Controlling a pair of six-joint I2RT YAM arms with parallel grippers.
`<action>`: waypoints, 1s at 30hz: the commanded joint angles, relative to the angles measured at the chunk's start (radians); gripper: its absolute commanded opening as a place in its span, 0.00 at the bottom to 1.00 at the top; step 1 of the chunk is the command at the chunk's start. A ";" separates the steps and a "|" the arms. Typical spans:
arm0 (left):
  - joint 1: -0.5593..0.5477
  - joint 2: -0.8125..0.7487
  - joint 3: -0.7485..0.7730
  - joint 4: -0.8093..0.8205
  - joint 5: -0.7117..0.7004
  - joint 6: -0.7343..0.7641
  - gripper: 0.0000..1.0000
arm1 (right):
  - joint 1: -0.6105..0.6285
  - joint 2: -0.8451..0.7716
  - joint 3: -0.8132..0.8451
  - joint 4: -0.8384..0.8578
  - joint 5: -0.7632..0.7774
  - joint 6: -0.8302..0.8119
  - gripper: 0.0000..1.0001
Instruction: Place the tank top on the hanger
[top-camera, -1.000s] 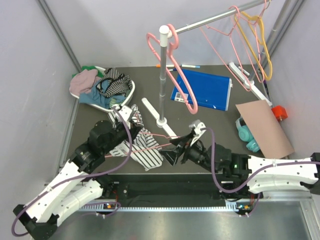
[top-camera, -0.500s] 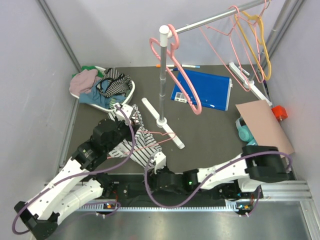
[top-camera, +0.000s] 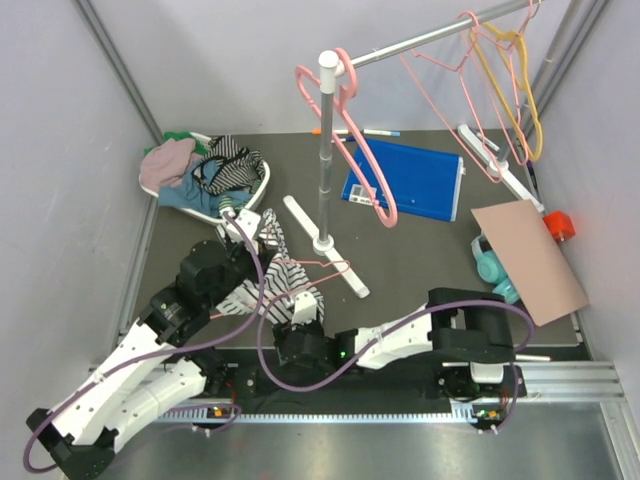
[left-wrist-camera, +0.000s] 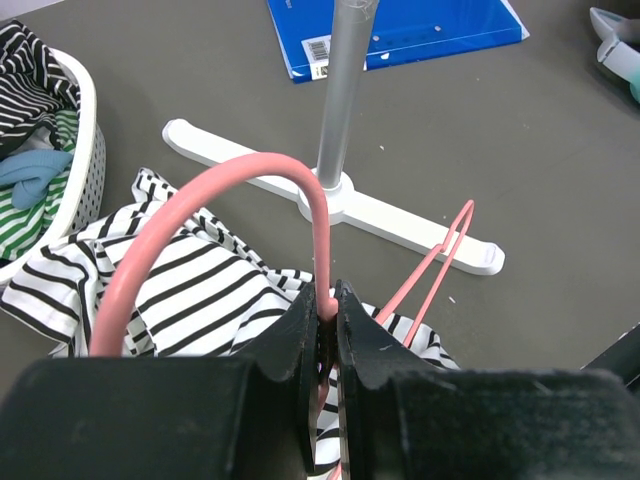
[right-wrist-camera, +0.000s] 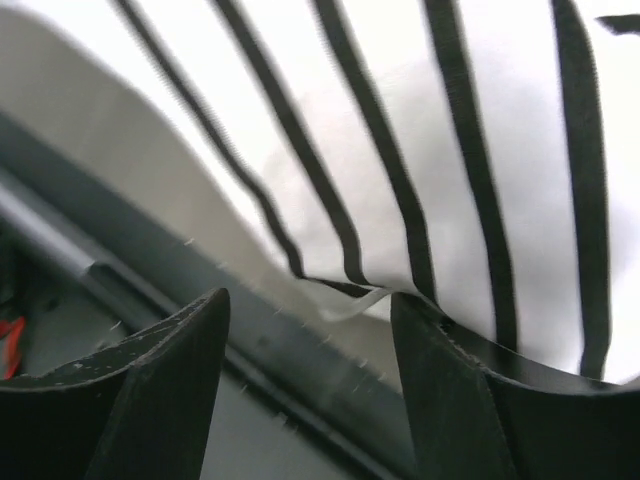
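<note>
The tank top (top-camera: 272, 292), white with thin black stripes, lies crumpled on the dark table near its front edge; it also shows in the left wrist view (left-wrist-camera: 190, 285). The thin pink hanger (top-camera: 322, 268) lies over it. My left gripper (top-camera: 262, 272) is shut on the hanger's neck just below the hook (left-wrist-camera: 322, 290). My right gripper (top-camera: 300, 314) is open at the tank top's near hem. In the right wrist view the striped fabric (right-wrist-camera: 420, 130) hangs just above the open jaws (right-wrist-camera: 310, 335), with its hem edge resting against the right finger (right-wrist-camera: 470, 400).
A white rack pole (top-camera: 325, 150) and its base (left-wrist-camera: 400, 215) stand just beyond the tank top. Chunky pink hangers (top-camera: 365, 170) and a yellow one (top-camera: 512, 70) hang on the rail. A basket of clothes (top-camera: 205, 178) is back left. A blue folder (top-camera: 405, 180) and cardboard (top-camera: 525, 255) are to the right.
My right arm has come down from above the table by the hanger's right end, moving left and toward the near edge, bringing its gripper to the tank top's near hem. The left gripper has kept hold of the hanger.
</note>
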 joint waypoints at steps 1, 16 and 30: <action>-0.003 -0.025 0.003 0.029 -0.008 0.003 0.00 | -0.028 0.034 0.057 0.032 0.044 -0.014 0.64; -0.003 -0.070 -0.008 0.024 -0.031 0.009 0.00 | -0.074 -0.471 -0.196 -0.105 0.093 -0.031 0.00; -0.003 -0.024 -0.006 0.027 0.010 0.003 0.00 | 0.010 -0.691 -0.462 0.011 0.085 0.012 0.59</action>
